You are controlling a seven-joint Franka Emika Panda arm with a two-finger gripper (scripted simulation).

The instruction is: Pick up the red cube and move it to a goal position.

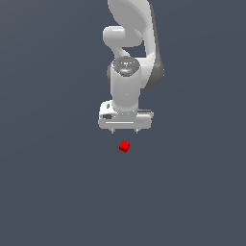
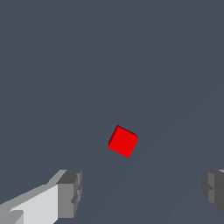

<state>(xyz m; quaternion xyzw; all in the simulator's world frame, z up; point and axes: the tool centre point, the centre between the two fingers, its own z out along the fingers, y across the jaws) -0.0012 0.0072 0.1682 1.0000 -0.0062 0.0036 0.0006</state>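
While the white Panda arm with its grey-padded two-finger gripper (image 1: pixel 124 130) hangs over the plain dark slate-grey floor (image 1: pixel 48 192), its jaws stand wide apart and hold nothing. In the wrist view the left finger pad (image 2: pixel 70 192) and the right one sit far apart, with bare floor between them.

Going from the exterior view's left toward its right, the ground is featureless until the middle, where the tiny bright red plain cube (image 1: pixel 124 146) lies just beside and below the fingertips in that picture, apart from them, roughly on the gripper's midline. The wrist view shows the cube (image 2: pixel 123 141) turned at an angle to the line between the pads (its faces are not square to them).

I judge the step in hand to be the approach before the grasp; nothing is lifted yet. The next move likely calls for bringing the fingers over the cube, perhaps turning the wrist to match its faces, then descending so the pads straddle it before closing.

No goal marker shows in either view. The right pad is cut off at the frame edge, and the arm's base is out of sight.
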